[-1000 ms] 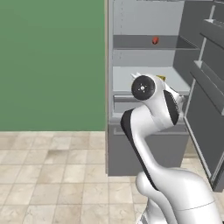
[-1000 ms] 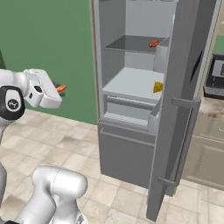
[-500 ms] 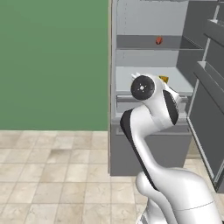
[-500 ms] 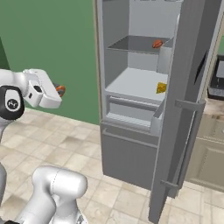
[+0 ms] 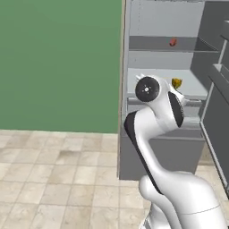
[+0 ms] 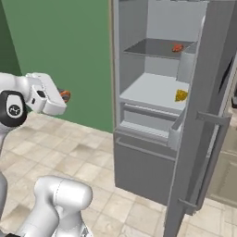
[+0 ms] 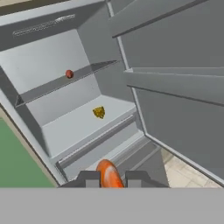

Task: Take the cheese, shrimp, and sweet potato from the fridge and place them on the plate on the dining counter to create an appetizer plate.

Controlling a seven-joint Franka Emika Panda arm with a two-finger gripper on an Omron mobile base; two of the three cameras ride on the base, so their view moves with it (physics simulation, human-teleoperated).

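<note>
Both base views flank the open fridge (image 5: 161,89); the hand view faces it nearer.

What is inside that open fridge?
The fridge holds a yellow cheese on its lower shelf and a small reddish piece on the upper shelf. The closed drawers hide whatever lies below.
</note>
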